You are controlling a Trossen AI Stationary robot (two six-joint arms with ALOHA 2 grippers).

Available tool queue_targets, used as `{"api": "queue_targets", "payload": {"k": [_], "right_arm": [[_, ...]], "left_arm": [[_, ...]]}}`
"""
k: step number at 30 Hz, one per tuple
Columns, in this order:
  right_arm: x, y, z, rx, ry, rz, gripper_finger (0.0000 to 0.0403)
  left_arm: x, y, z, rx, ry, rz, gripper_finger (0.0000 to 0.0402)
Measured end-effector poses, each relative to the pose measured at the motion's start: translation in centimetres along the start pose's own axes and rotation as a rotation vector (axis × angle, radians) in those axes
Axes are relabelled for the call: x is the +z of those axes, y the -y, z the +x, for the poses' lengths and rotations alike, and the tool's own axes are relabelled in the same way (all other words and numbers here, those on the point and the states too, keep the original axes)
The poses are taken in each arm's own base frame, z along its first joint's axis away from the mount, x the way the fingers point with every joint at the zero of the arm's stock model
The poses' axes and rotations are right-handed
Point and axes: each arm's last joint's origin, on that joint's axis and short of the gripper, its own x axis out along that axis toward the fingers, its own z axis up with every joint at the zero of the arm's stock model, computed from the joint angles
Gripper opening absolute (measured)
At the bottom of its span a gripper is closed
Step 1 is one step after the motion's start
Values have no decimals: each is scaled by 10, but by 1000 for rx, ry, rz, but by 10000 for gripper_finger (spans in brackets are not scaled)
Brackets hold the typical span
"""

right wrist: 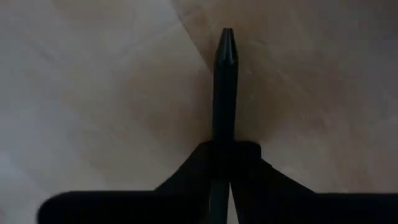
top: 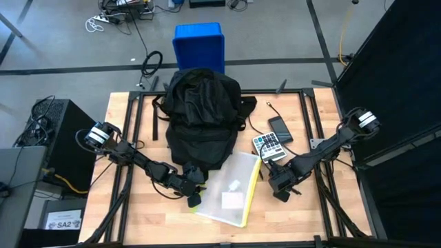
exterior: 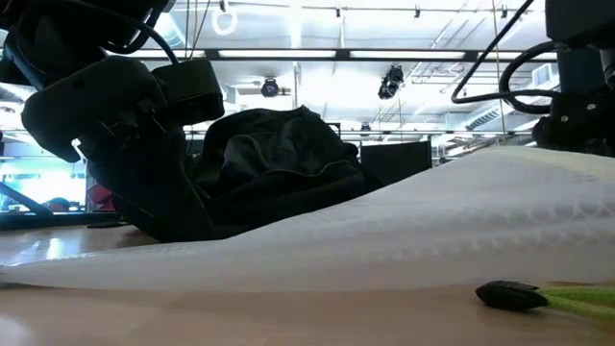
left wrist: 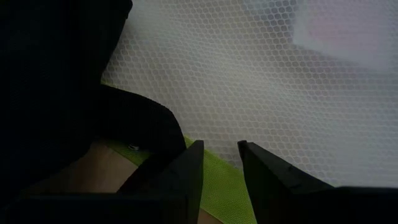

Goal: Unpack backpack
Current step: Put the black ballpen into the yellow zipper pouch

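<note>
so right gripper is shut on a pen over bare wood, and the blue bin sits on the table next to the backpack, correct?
Not quite. The blue bin is on the floor beyond the table's far edge, behind the backpack, as the high view shows. The rest holds: the right gripper is shut on a pen over bare wood.

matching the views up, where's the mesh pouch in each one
high: mesh pouch on the table in front of the backpack, between the grippers.
low: pale sheet across the foreground.
left wrist: white mesh filling the frame.
right wrist: not in it.
Shared landmark: the pouch's yellow-green edge.
</note>
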Motion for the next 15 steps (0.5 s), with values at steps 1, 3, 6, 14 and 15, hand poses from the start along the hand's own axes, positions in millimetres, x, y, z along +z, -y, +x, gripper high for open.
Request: {"api": "queue_targets", "payload": {"k": [1,3,6,14,15], "right_arm": [[0,0,0,3,2,2,14],[0,1,-3,7,8,14,15],[-1,-4,-15,-3,50,21,7],[4,-35,-48,197,254,7,2],[5,-39,-50,239,265,4,2]], "left_arm": [[0,0,0,0,0,0,87],[0,0,0,0,0,0,87],[0,0,0,0,0,-1,87],[0,0,0,-3,2,-3,87],[0,0,0,-3,2,-3,87]]}}
